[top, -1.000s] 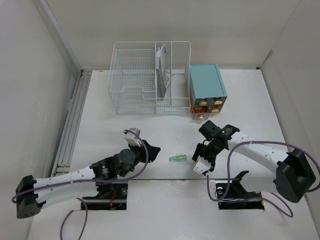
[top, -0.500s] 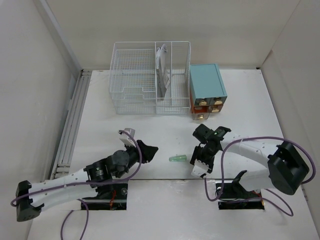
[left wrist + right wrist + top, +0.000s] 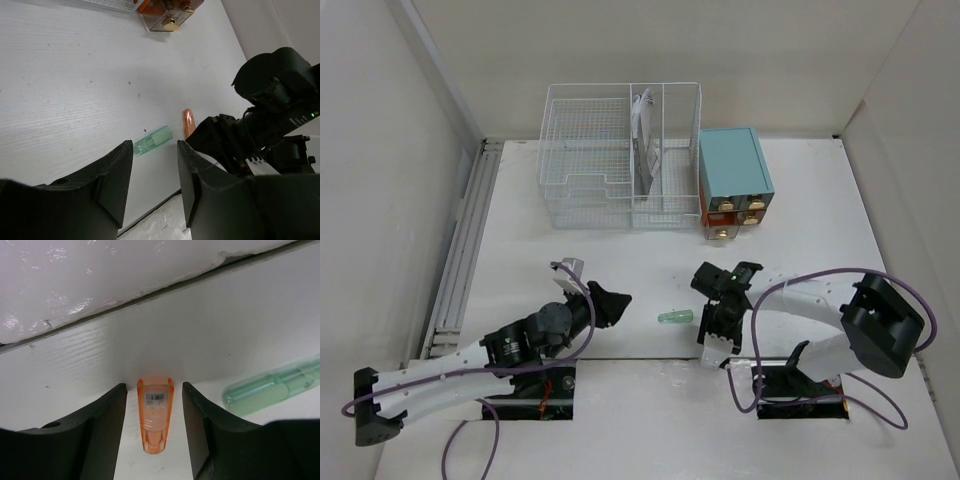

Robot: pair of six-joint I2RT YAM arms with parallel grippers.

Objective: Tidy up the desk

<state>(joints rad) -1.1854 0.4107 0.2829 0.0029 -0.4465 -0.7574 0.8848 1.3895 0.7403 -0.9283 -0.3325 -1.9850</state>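
One green tube (image 3: 674, 317), one orange tube (image 3: 155, 412)

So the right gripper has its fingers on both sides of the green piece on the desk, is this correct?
No. The right wrist view shows the right gripper with fingers on both sides of the orange piece on the desk; the green piece lies outside them.

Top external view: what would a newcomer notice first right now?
The white wire basket and teal drawer cabinet at the far side of the desk stand out first. Nearer the arms, the right claw straddles a small orange translucent piece, open and not pinching it, with a pale green tube lying just beside.
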